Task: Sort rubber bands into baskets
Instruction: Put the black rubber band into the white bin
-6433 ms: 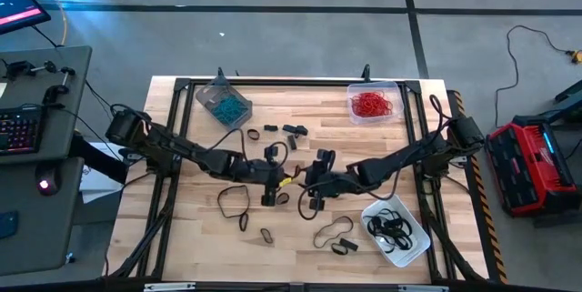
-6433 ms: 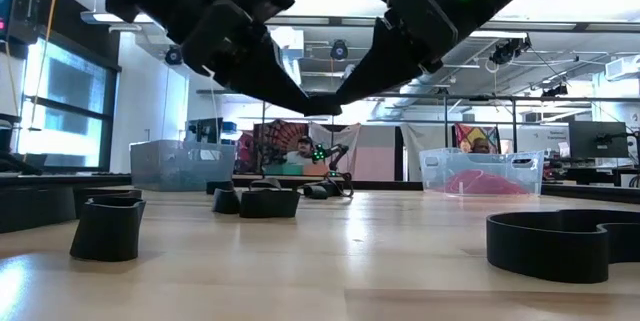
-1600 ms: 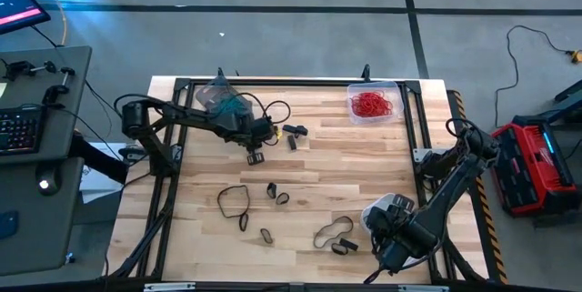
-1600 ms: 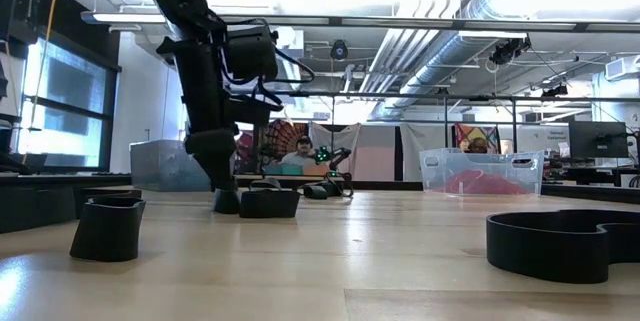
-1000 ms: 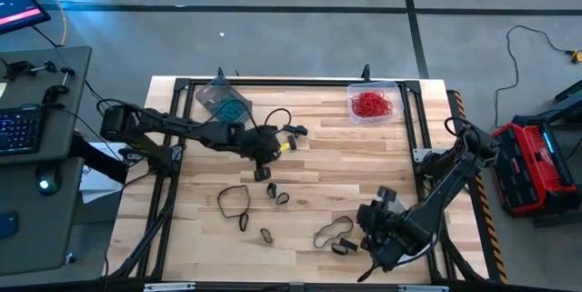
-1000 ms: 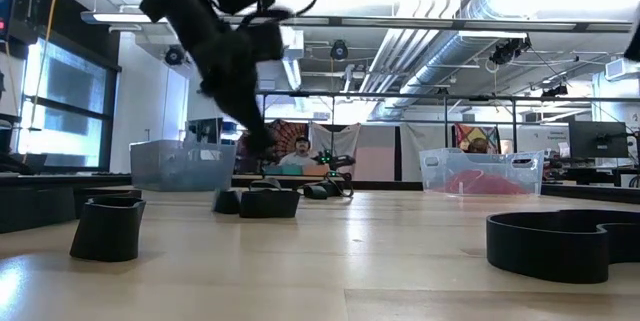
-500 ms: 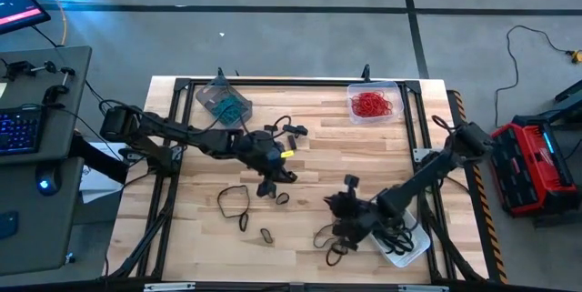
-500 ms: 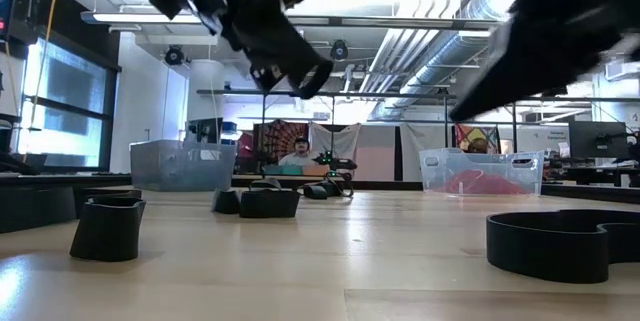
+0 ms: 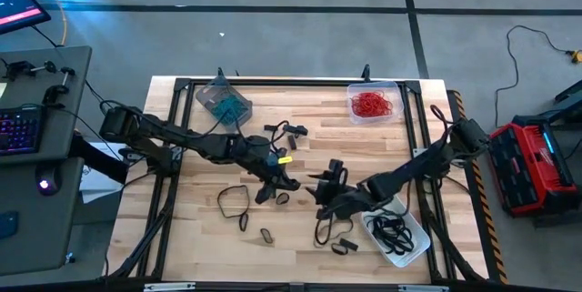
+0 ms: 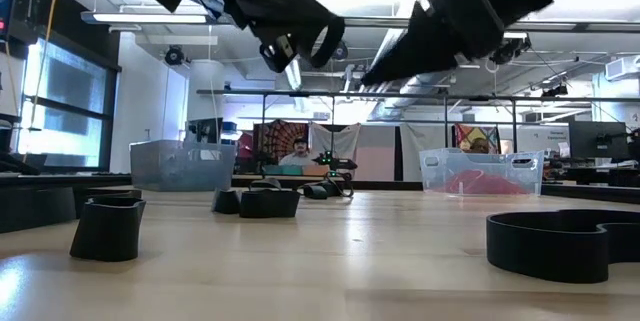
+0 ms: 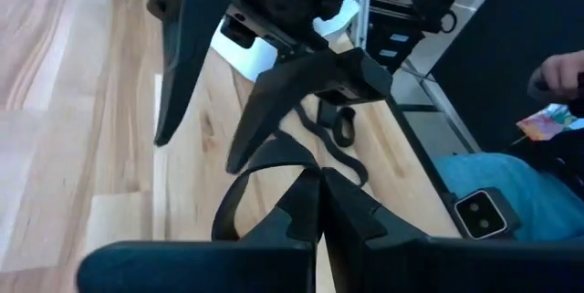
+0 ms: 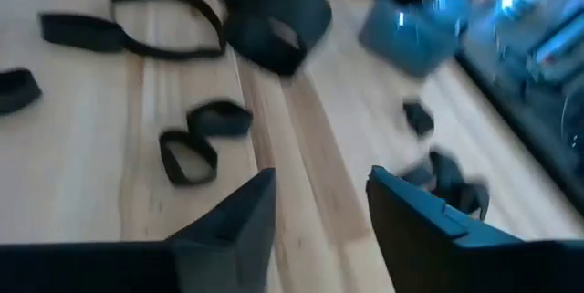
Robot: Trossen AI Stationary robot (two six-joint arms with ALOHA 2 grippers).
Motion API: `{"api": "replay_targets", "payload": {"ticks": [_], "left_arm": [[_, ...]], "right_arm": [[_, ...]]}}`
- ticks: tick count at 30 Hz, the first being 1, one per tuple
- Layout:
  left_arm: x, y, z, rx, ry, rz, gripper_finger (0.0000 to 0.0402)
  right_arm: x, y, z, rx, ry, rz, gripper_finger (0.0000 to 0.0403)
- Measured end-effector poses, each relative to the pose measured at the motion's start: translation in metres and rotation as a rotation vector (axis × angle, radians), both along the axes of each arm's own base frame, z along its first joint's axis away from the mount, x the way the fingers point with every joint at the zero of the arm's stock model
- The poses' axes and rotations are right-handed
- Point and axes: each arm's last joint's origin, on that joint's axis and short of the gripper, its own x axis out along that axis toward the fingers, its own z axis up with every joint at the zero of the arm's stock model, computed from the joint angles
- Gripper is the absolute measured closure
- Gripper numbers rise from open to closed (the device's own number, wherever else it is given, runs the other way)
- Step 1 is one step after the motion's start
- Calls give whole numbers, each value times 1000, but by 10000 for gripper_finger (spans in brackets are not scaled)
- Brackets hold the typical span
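Observation:
My left gripper [image 9: 278, 186] hovers over the table's middle, shut on a black rubber band [image 11: 239, 194]. My right gripper [image 9: 319, 194] faces it from the right, open, its fingers [image 11: 173, 74] close to the band without touching. Loose black bands lie on the wood nearby [image 9: 234, 203] [image 9: 332, 232] [image 9: 265, 235]. The grey-tinted basket [image 9: 223, 101] with teal bands stands far left. The clear basket [image 9: 373, 103] with red bands stands far right. The whitish basket [image 9: 396, 231] with black bands is near right. My left gripper pinches the black band at one end [image 11: 306, 172] between its two shut fingertips. The fingers slant down toward the table's right side. The band hangs as a loose loop off the tips, clear of the table.
More black bands [image 9: 291, 131] lie at the far middle of the table. A dark frame [image 9: 273, 81] runs round the table's edge. Beyond the table stand a desk with a keyboard [image 9: 23, 128] on the left and a red case [image 9: 532, 165] on the right.
My right gripper has swung from the whitish basket at the near right toward the table's middle, up to my left gripper, and now points more level. My left gripper has moved a little toward the near and right edges and tipped up from pointing down.

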Motion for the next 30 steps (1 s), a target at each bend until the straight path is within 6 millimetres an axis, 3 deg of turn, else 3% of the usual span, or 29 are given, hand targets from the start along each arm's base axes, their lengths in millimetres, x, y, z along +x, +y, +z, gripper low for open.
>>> {"api": "replay_targets", "payload": {"ticks": [4, 9, 14, 20, 30], "left_arm": [[1, -2, 2, 0, -23, -8, 401], [1, -4, 3, 4, -37, -14, 401], [2, -4, 5, 9, -60, -17, 401], [3, -4, 5, 16, -69, -4, 401], [2, -4, 1, 175, -63, 67, 343]], "right_arm": [[6, 3, 9, -77, -59, 69, 226], [10, 5, 17, -131, -104, 108, 236], [12, 6, 22, -154, -143, 123, 284], [13, 7, 24, -165, -157, 149, 387], [1, 19, 15, -115, -98, 120, 400]]}}
